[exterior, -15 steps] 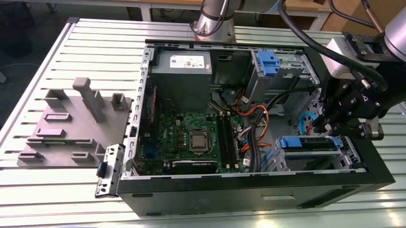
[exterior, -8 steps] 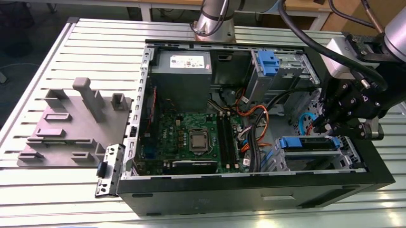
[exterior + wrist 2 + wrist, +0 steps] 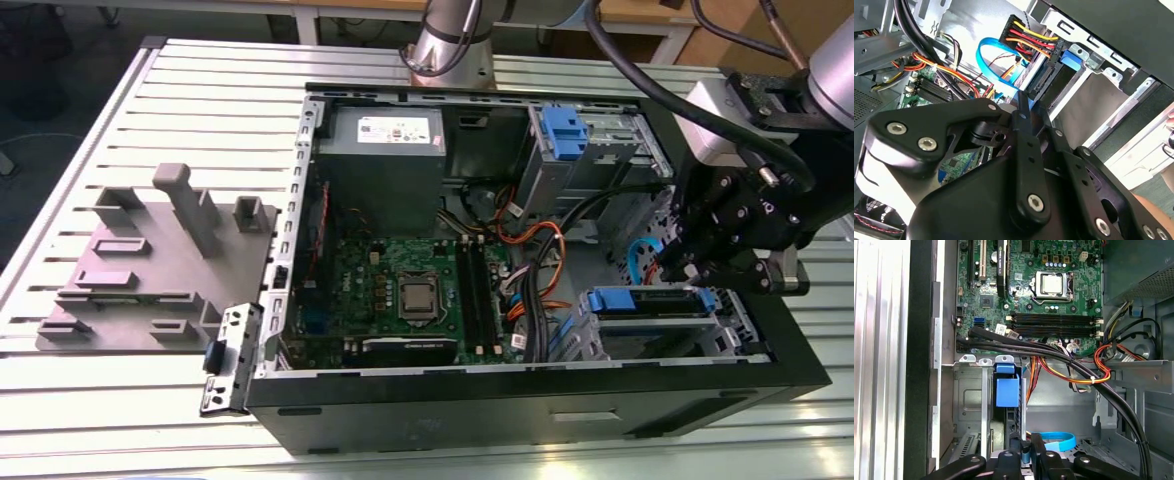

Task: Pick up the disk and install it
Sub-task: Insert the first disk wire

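The disk (image 3: 651, 299) stands on edge in the lower drive bay (image 3: 641, 335) of the open computer case, at the exterior view's right. Its blue rail tab (image 3: 1006, 391) and dark narrow edge (image 3: 1013, 424) show in the first wrist view. In the second wrist view its connector end (image 3: 1046, 82) sits inside the metal cage. My black gripper (image 3: 681, 282) hangs right over the disk's end. Its fingers (image 3: 1036, 452) are shut, narrower than the disk, with a thin blue sliver between them. The gripper (image 3: 1023, 106) has its tips at the disk's edge.
The grey power supply (image 3: 380, 135) and green motherboard (image 3: 400, 290) fill the case's middle. A bare blue bracket (image 3: 561, 130) sits in the upper bay. Black and orange cables (image 3: 1064, 362) and a blue ribbon cable (image 3: 1056, 440) run beside the bay. A grey fixture (image 3: 147, 260) lies on the slatted table.
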